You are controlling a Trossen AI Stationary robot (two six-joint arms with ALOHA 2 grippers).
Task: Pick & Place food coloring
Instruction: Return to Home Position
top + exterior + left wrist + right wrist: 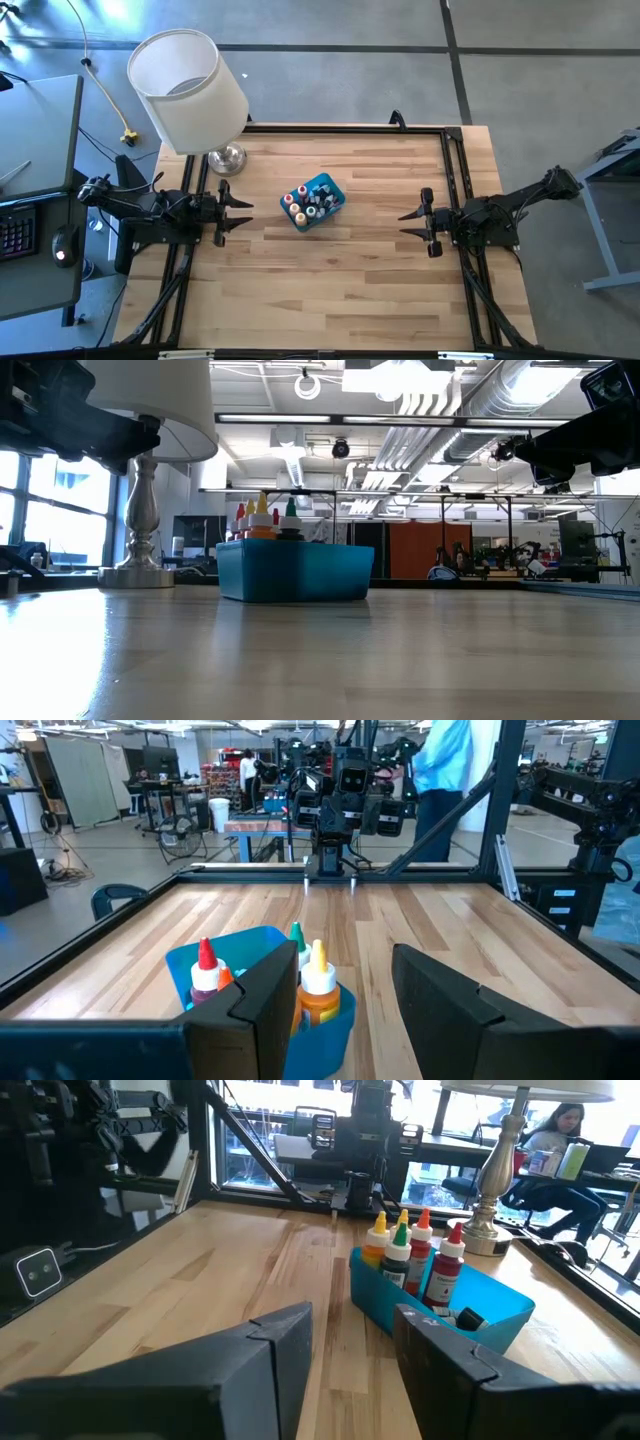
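Wood table (350, 290) w/ a black frame (345, 128) round it, grey floor (550, 80) all about. Far L is a desk (45, 150) w/ a keyboard (12, 238) & a mouse (64, 246). Next, a lamp (227, 158) w/ a big white shade (188, 88) stands at the table's back L part. L gripper (246, 214) hangs by the L edge, claw part open, nothing in it. Mid table is the small blue bin (338, 192), turned a bit. The food coloring bottles (304, 206) stand inside it, caps up: red, yellow, green, orange. R gripper (402, 224) hangs by the R edge, claw part open too, holding nothing. Both claws point at the bin, well apart from it. Low view: big room behind, windows (55, 520) at L, pipes (480, 405) on the ceiling. A person in a blue top (445, 760) stands past the table; a seated person (560, 1125) is at a desk near the lamp.
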